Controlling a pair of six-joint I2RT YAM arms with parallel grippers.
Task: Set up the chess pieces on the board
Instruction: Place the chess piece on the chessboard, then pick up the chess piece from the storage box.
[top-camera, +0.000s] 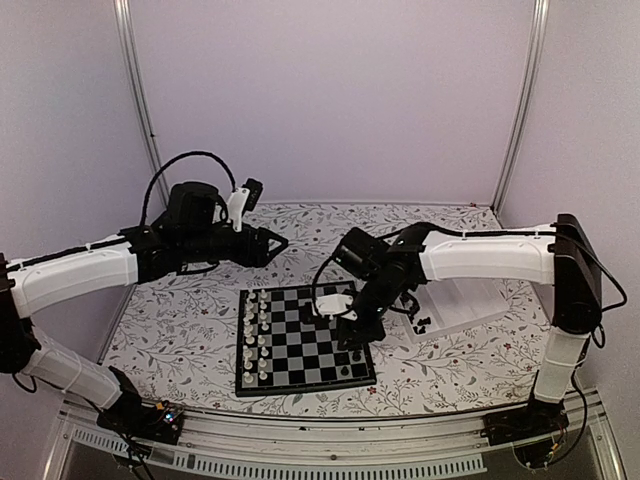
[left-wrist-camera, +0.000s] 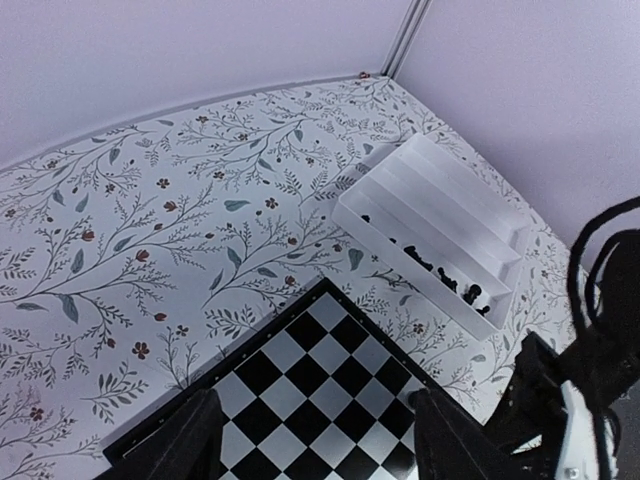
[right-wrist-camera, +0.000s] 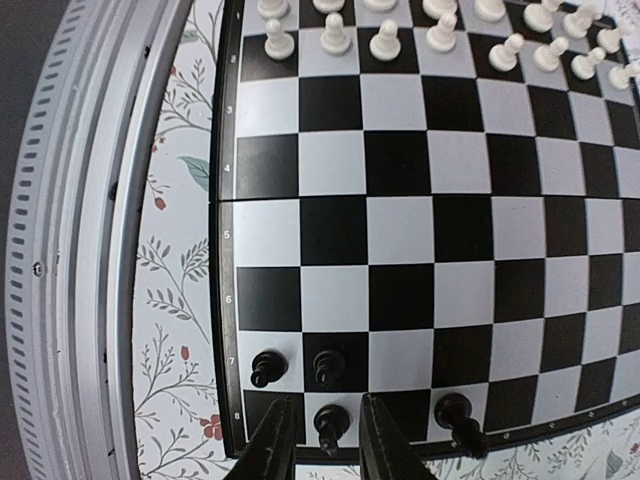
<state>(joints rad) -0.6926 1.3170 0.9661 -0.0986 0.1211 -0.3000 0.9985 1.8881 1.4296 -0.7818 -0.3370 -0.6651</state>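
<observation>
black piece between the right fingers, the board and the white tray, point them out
black piece (right-wrist-camera: 331, 424), right wrist view, on its body
board (right-wrist-camera: 400, 232), right wrist view, on a bare white square
white tray (left-wrist-camera: 432, 210), left wrist view, on its ridged middle

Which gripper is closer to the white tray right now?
Right. The right gripper is over the right edge of the board, beside the tray; the left gripper hovers past the board's far edge, farther to the tray's left.
</observation>
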